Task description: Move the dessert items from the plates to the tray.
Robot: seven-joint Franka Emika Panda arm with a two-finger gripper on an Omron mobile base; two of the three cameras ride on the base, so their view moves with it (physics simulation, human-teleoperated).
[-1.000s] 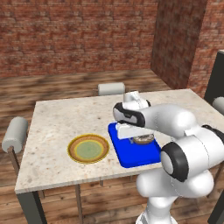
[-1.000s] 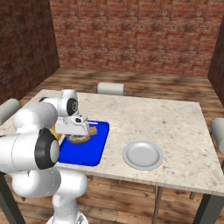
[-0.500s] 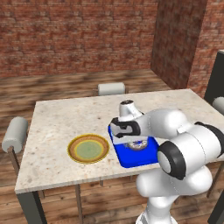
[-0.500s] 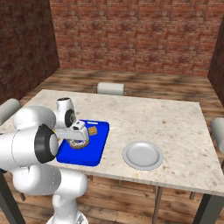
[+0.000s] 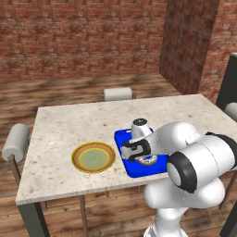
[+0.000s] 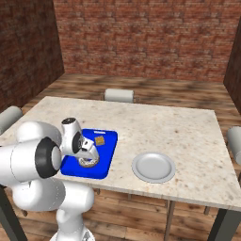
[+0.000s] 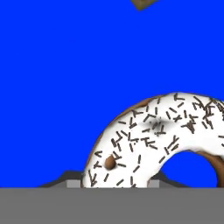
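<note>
My gripper (image 5: 141, 156) is shut on the ring doughnut (image 7: 144, 131), white-glazed with dark sprinkles, and holds it low over or on the blue tray (image 5: 138, 171). From the right base the doughnut (image 6: 88, 161) sits at the near part of the tray (image 6: 107, 155), under the gripper (image 6: 89, 153). The small tan cube of cake (image 6: 99, 140) lies on the tray's far part, just beyond the doughnut, with its corner (image 7: 142, 4) at the hand view's top edge. The yellow-rimmed plate (image 5: 93, 157) left of the tray is bare. To the tray's right, the grey plate (image 6: 153, 166) is bare too.
The marble table (image 5: 83, 125) carries the tray and both plates near its front edge. Grey chairs stand at the far side (image 5: 118, 94), the left end (image 5: 15, 141) and the right end (image 6: 234, 141). Brick walls stand behind.
The gripper has come down with the doughnut from above the tray to just at its surface. Cake and plates have stayed where they were.
</note>
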